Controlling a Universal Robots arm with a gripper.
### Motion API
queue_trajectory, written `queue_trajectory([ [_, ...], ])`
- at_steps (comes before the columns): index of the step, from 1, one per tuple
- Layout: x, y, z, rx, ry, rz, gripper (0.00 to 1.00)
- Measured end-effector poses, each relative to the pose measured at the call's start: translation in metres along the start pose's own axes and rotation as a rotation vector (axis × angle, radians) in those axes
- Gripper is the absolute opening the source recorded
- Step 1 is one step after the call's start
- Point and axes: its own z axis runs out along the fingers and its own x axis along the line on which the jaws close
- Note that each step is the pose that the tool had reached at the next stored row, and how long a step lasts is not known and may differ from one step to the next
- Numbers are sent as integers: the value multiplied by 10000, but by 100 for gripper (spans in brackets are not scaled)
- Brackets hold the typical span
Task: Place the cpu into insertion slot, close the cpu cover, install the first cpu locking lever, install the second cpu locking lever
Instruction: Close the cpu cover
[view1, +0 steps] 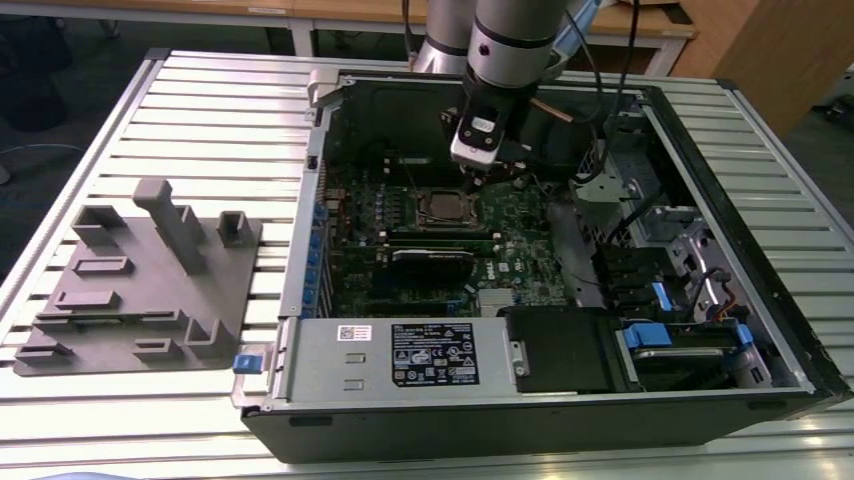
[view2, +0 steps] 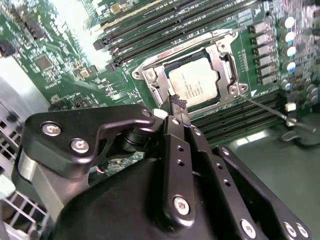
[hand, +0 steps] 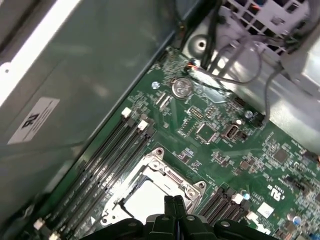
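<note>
Now the chip (view2: 192, 85) lies in the socket (view2: 149, 76), just above centre in the exterior view, with the cover (view2: 222, 60) down flat around it. Over the socket's edge hangs the end effector (view2: 177, 104), fingers pinched narrow together, holding nothing.

- The cpu (view2: 194, 84) is showing a dull silver-grey top.
- The cpu cover (view2: 224, 60) is gleaming silver.
- The motherboard (hand: 216, 156) is looking green.
- The gripper (view2: 178, 103) is appearing black.

cpu (view2: 194, 84) top dull silver metal; cover (view2: 223, 59) shiny bare metal; gripper (view2: 178, 103) matt black, maybe plastic; board (hand: 220, 160) glossy green.
</note>
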Motion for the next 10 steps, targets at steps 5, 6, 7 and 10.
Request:
queue_trajectory([
  [5, 0, 0, 2, 32, 11, -816, 11],
  [6, 0, 0, 2, 37, 13, -971, 11],
  [7, 0, 0, 3, 43, 15, -1130, 11],
  [10, 0, 0, 6, 74, 26, -1920, 11],
])
